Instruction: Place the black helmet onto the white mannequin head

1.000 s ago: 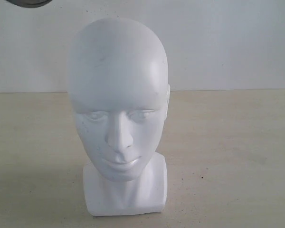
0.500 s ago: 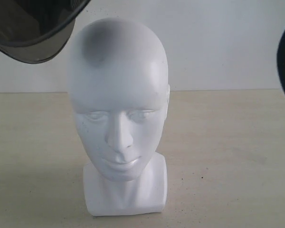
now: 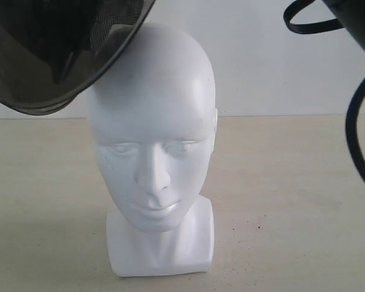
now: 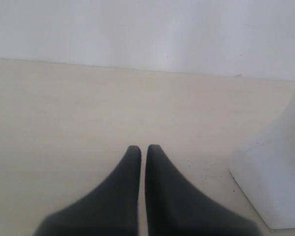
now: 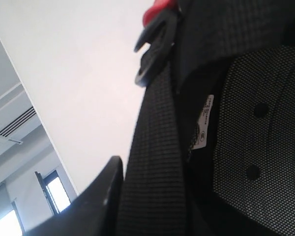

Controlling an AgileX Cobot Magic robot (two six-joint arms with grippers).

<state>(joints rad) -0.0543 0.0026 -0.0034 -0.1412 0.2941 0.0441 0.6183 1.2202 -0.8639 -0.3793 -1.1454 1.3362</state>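
The black helmet (image 3: 48, 55) is hanging in the air at the upper left of the scene, its smoky visor overlapping the left side of the crown of the white mannequin head (image 3: 151, 121); whether the two are touching I cannot tell. The head is standing upright on its squared neck base in the middle of the table (image 3: 292, 182), facing the near side.

The right gripper (image 5: 119, 172) is carrying the helmet from inside; both fingers are showing, one on each side of the woven strap (image 5: 152, 162) beside the mesh lining, so I am judging the hold to be on the rim padding by the strap. The red buckle (image 5: 160, 7) is dangling loose; a black cable (image 3: 359, 140) is looping down at the far right. The left gripper (image 4: 139, 147) is resting low over the table with its fingers nearly together and nothing between them, just left of the neck base.

The shell is looking rigid and fairly bulky, probably weighty enough to tip in a one-sided hold; the visor is looking smooth and easy to scratch, so the padded rim is seeming the safer place to grip. The head is looking glossy, light and slippery; a sideways nudge from the descending shell is likely to topple it; the opening is needing to be centred over the crown before lowering.
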